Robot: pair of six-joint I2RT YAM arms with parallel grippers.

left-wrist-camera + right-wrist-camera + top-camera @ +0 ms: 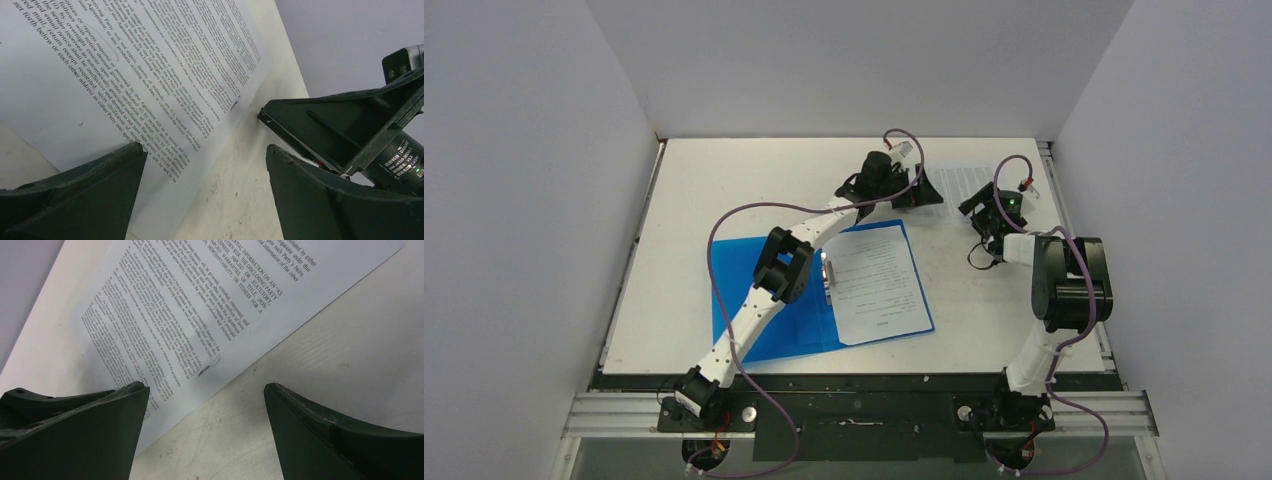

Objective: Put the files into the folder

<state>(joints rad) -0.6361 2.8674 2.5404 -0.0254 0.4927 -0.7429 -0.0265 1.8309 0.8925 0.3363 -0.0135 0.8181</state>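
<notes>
Beneath left arm (pixel 822 222), folder (pixel 732 262) half hidden

Folder (pixel 799 335): is showing bright blue across both open covers.
Filed sheet (pixel 879 285): is lying white, carrying short lines of black print.
Loose sheet (pixel 125 65): is showing white under dense black type, a thin grey curved mark looping through a few words.
Table (pixel 724 180): is reading off-white, speckled with small grey scuffs.
Left gripper (pixel 206 150): is showing dark green, almost black.
Right gripper (pixel 205 385): is wearing the same dark green.
Left arm (pixel 754 320): is alternating white links with black joints.
Cables (pixel 714 250): are trailing purple.
Walls (pixel 524 200): are standing pale grey.
</notes>
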